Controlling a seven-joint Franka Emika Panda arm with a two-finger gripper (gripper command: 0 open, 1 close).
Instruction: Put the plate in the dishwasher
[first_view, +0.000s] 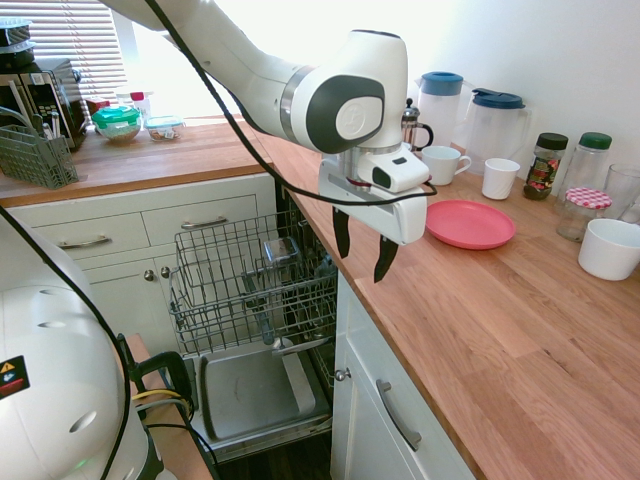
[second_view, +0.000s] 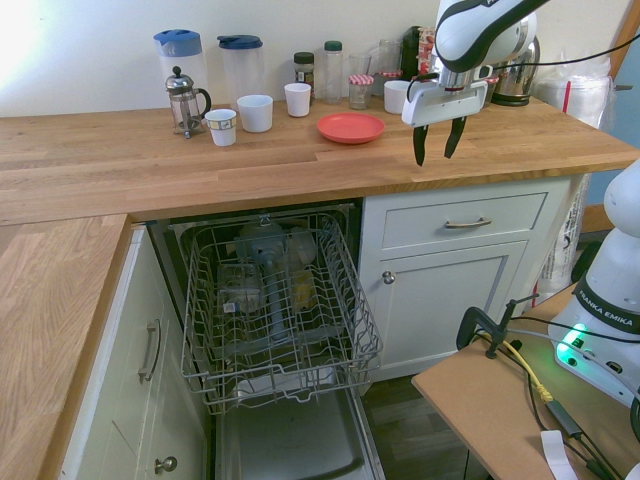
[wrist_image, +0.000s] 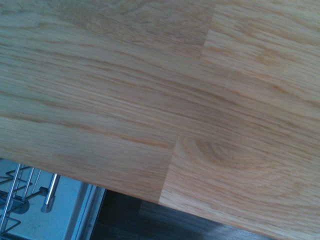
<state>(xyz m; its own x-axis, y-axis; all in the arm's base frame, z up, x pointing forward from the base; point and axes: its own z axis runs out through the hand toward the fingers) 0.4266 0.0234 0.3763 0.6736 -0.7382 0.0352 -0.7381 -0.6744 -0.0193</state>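
The coral-pink plate (first_view: 470, 223) (second_view: 350, 128) lies flat on the wooden worktop, near the mugs. My gripper (first_view: 363, 246) (second_view: 437, 143) hangs open above the worktop's front edge, empty, some way from the plate on the side away from the mugs. The dishwasher (first_view: 250, 290) (second_view: 275, 300) stands open below the worktop, its grey wire rack pulled out over the lowered door panel (first_view: 255, 390). The wrist view shows the worktop wood (wrist_image: 165, 95), a corner of the rack (wrist_image: 25, 190), the dishwasher door and dark floor.
Behind the plate stand white mugs (second_view: 255, 112), a French press (second_view: 183, 100), two jugs (first_view: 495, 125), spice jars (first_view: 546, 165) and a white bowl (first_view: 609, 248). A cutlery caddy (first_view: 38, 155) sits on the far counter. White cabinet drawers (second_view: 465, 222) flank the dishwasher.
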